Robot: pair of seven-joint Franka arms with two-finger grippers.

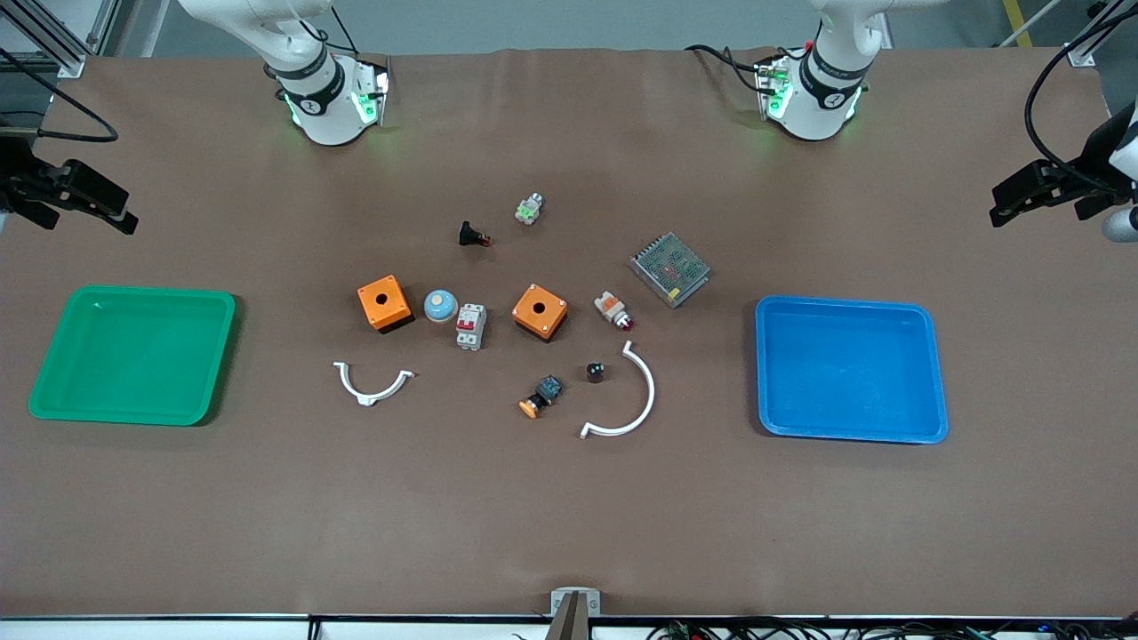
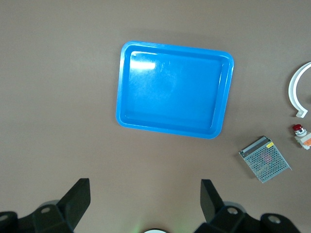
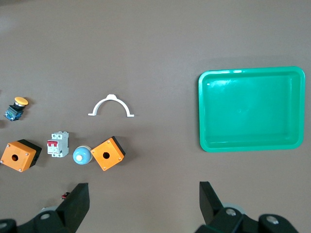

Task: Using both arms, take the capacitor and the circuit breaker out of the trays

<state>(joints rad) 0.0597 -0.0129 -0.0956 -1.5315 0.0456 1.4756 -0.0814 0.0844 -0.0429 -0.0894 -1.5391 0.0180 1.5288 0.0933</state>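
The capacitor [image 1: 595,372], a tiny black cylinder, stands mid-table inside a large white arc [image 1: 627,404]. It is out of both wrist views. The breaker [image 1: 470,326], light grey with red levers, lies between a blue dome [image 1: 440,305] and an orange box [image 1: 540,311]. It also shows in the right wrist view [image 3: 58,144]. My left gripper [image 1: 1009,203] hangs high at the left arm's end of the table, open and empty [image 2: 145,199]. My right gripper [image 1: 120,216] hangs high at the right arm's end, open and empty [image 3: 144,199].
A blue tray [image 1: 845,305] lies at the left arm's end and a green tray [image 1: 133,293] at the right arm's end. A second orange box [image 1: 384,303], a small white arc [image 1: 373,384], an orange-capped button [image 1: 540,396], a mesh power supply [image 1: 670,268] and a white-and-orange part [image 1: 613,310] lie mid-table.
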